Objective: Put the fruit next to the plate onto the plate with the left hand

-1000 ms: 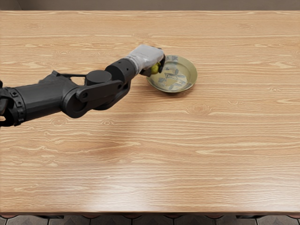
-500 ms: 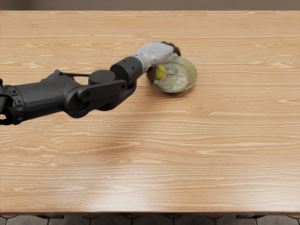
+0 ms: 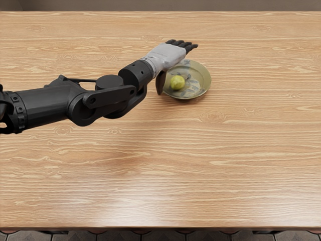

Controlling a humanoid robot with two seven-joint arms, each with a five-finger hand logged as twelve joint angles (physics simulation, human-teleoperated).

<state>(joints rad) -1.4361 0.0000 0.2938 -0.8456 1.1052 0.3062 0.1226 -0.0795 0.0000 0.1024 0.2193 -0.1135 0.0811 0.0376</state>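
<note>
A small yellow-green fruit (image 3: pixel 176 82) lies inside the olive-green plate (image 3: pixel 200 76) on its left half, touched by no finger. My left hand (image 3: pixel 173 53) hovers over the plate's far-left rim with its fingers stretched out flat and the thumb hanging down beside the fruit. It holds nothing. The dark left arm (image 3: pixel 75 100) reaches in from the picture's left edge. No right arm shows.
The plate has a grey patterned inside. The wooden table (image 3: pixel 200 160) stretches wide around it, and its front edge runs along the bottom of the picture.
The hand held the fruit at the plate's left rim, carried it over the plate and spread its fingers. The fruit now lies loose in the plate.
</note>
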